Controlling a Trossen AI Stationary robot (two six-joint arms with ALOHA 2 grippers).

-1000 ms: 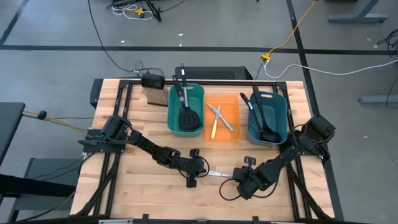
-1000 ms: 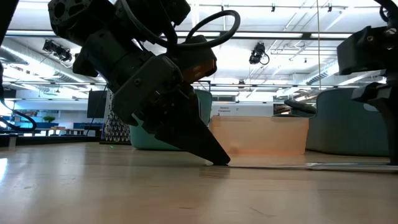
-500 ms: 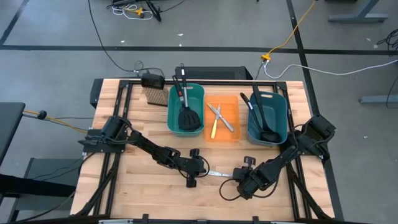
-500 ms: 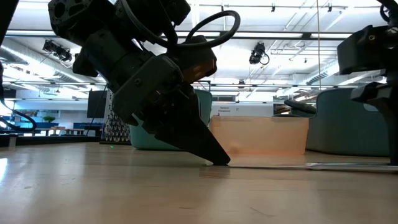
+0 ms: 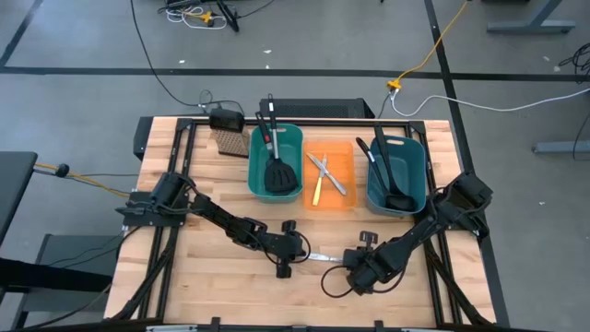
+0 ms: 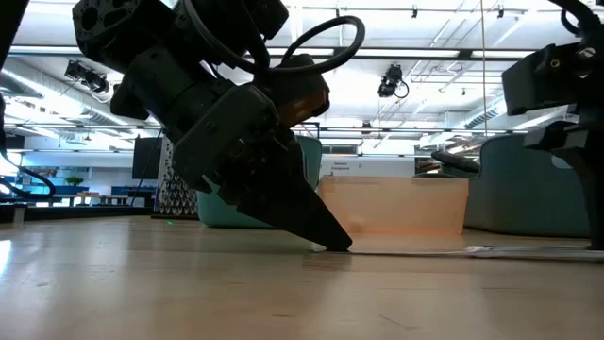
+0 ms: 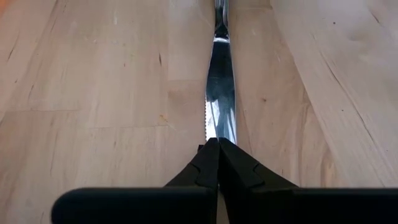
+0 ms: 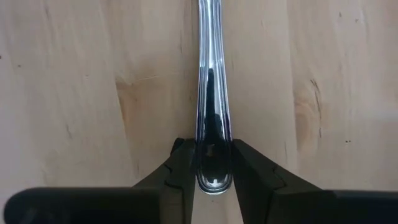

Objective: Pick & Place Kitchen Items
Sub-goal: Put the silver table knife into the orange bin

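A slim silver table knife [image 5: 325, 257] lies flat on the wooden table near its front edge, between my two grippers. My left gripper [image 7: 218, 142] is shut, with its tips down at the knife's serrated blade end. My right gripper [image 8: 213, 169] points down over the other end, one finger on each side of the handle. In the low view the left gripper's tips [image 6: 338, 246] meet the table and the knife [image 6: 444, 251] runs off to the right along the wood. My left gripper presses its shut fingertips [image 7: 210, 155] down on the tip of the blade [image 7: 220, 127], slanting down from the table's left and in line with the knife. The blade lies flat on the table. My right gripper has the rounded free end of the handle [image 8: 213, 155] between its two fingers [image 8: 184, 163], which lie against its two long sides. They come from above, pointing down. The knife rests on the table.
Along the far side stand a teal bin [image 5: 251, 166] with black spatulas, an orange bin [image 5: 348, 157] with knives, and a second teal bin [image 5: 422, 171] with ladles. A box grater [image 5: 230, 141] stands at the far left. Bare wood lies around the grippers.
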